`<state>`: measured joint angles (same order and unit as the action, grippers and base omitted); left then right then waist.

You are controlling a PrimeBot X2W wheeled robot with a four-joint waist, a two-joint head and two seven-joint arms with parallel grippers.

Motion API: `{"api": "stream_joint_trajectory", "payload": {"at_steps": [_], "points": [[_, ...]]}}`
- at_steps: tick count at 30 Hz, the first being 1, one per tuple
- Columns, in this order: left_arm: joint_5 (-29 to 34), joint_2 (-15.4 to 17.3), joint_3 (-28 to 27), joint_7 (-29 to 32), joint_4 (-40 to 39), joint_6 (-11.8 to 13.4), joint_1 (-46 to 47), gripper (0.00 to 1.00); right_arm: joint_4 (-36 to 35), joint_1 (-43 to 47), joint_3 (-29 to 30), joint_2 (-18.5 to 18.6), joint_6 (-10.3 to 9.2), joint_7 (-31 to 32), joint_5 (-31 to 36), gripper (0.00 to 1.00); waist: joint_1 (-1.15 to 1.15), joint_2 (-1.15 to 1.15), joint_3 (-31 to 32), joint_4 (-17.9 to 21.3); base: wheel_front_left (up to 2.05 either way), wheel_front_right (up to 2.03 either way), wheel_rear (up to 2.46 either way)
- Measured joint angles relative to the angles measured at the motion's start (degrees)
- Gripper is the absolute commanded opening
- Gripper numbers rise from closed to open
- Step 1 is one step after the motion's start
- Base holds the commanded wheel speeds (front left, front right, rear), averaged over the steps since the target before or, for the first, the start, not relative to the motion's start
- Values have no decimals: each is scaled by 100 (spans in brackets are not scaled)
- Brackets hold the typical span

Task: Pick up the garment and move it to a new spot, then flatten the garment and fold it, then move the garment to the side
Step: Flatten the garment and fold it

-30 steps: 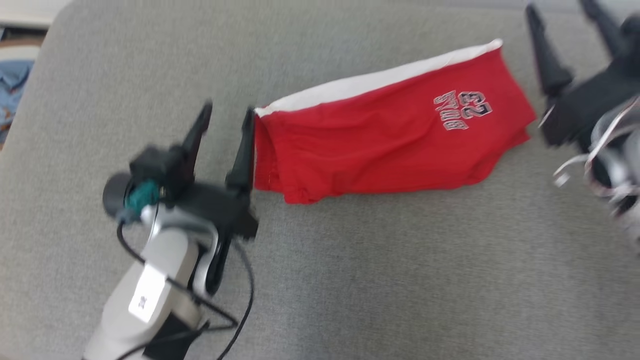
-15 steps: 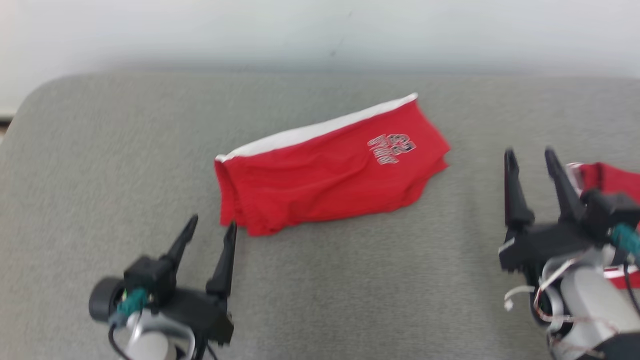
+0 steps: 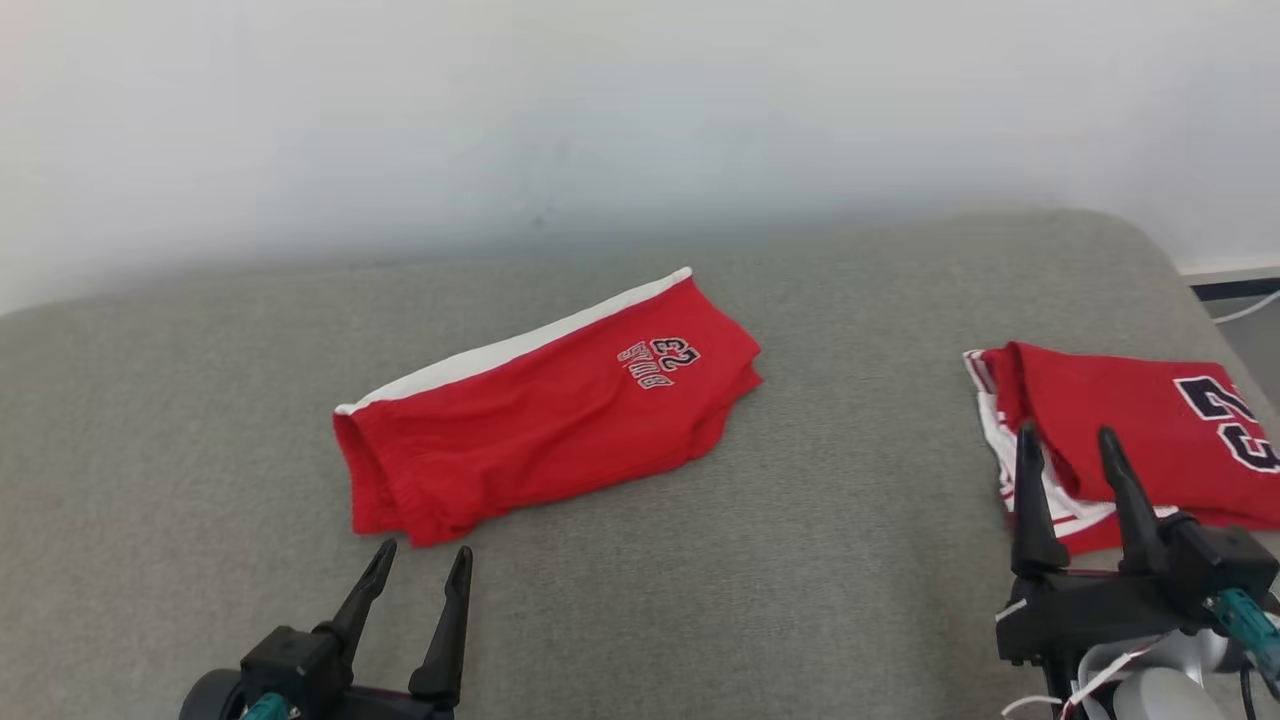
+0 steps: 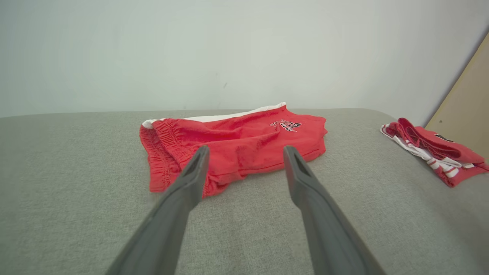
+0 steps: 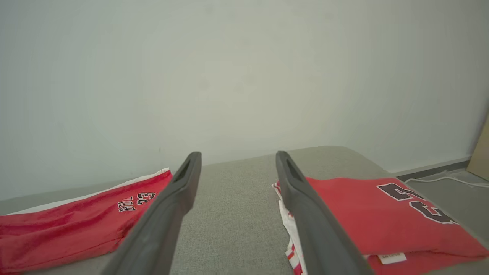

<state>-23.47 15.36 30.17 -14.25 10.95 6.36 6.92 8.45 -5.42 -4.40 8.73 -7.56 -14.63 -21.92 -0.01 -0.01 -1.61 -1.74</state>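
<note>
Shorts of red cloth with a white side stripe [image 3: 540, 430] lie folded on the grey fabric-covered bench [image 3: 850, 560], just ahead of the left pincer [image 3: 425, 548], which is spread and empty. Their long axis runs from the waistband end [image 3: 365, 480] near that pincer away to its right. The right pincer [image 3: 1065, 430], also spread and empty, sits well apart, before a folded red jersey with dark numerals [image 3: 1140, 420]. The left arm is nearer.
</note>
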Motion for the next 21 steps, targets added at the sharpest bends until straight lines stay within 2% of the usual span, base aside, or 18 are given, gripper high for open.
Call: {"api": "stream_joint_trajectory", "payload": {"at_steps": [6, 15, 21], "points": [[34, -13, -21, 1, -135, 25, -173, 100, -276, 253, 266, -198, -1, 0, 254, 100, 1, 0, 116, 243, 0, 0, 0], [55, -74, -349, 16, -259, 69, -178, 100, -523, 280, 352, -207, -1, -1, 360, 100, 2, 0, 82, 201, 0, 0, 0], [-201, -278, -760, 18, -320, 73, -294, 100, -569, 308, 319, -234, -1, -1, 391, 100, 2, 1, 82, 150, 0, 0, 0]]}}
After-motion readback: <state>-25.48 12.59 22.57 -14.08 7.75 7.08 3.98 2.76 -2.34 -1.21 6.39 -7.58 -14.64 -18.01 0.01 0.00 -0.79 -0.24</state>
